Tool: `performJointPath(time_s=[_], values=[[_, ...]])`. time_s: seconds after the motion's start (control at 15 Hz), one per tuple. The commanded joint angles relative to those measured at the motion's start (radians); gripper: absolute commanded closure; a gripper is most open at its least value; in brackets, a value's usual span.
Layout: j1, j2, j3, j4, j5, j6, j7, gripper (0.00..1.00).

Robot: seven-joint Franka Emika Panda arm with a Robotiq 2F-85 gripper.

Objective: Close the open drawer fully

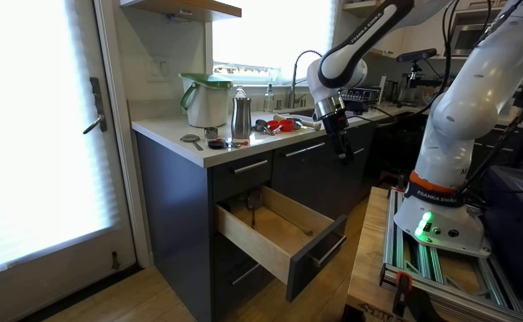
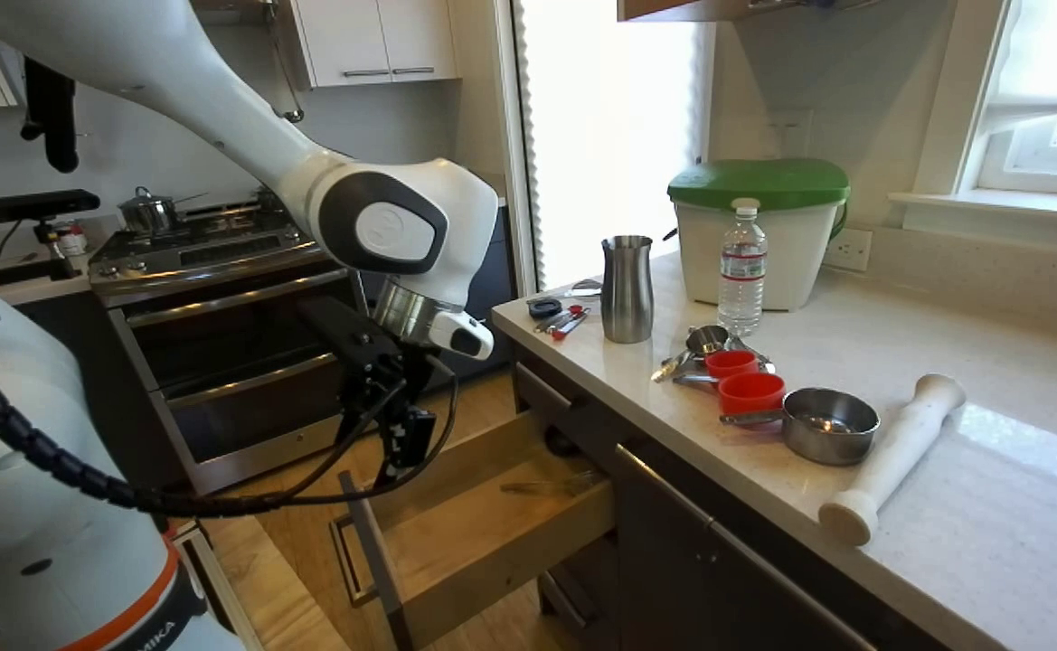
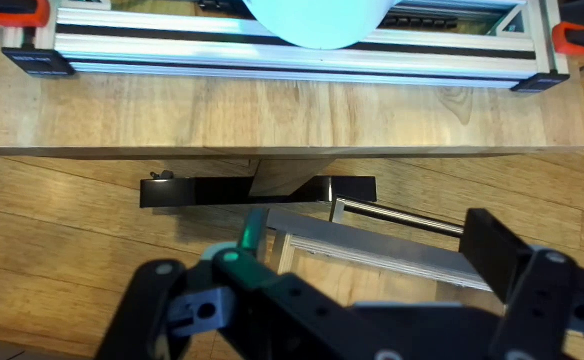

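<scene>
The drawer stands well pulled out from the cabinet in both exterior views, its pale wood side also showing here. It has a dark front and a silver bar handle. A few utensils lie inside it. My gripper hangs above the drawer's front end, apart from it. In the wrist view the gripper is open with nothing between its fingers. The drawer front's top edge and the handle show below and between the fingers. The gripper hides part of the drawer there.
A wooden table bearing the robot base stands close in front of the handle. Above is the white counter with a steel cup, red measuring cups and a white rolling pin. A shut drawer sits above.
</scene>
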Motion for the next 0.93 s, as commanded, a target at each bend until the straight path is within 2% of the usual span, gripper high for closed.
performJointPath(time_s=[0.0, 0.27, 0.6, 0.67, 0.73, 0.87], values=[[0.012, 0.173, 0.016, 0.001, 0.097, 0.124, 0.021, 0.0], [0.001, 0.327, 0.027, 0.001, 0.165, 0.225, 0.014, 0.0], [-0.016, 0.487, 0.042, 0.001, 0.239, 0.294, 0.004, 0.0], [-0.02, 0.498, 0.049, 0.001, 0.246, 0.295, -0.033, 0.0], [-0.021, 0.452, 0.045, 0.002, 0.205, 0.265, 0.001, 0.0], [-0.026, 0.488, 0.052, 0.005, 0.215, 0.275, -0.007, 0.0]])
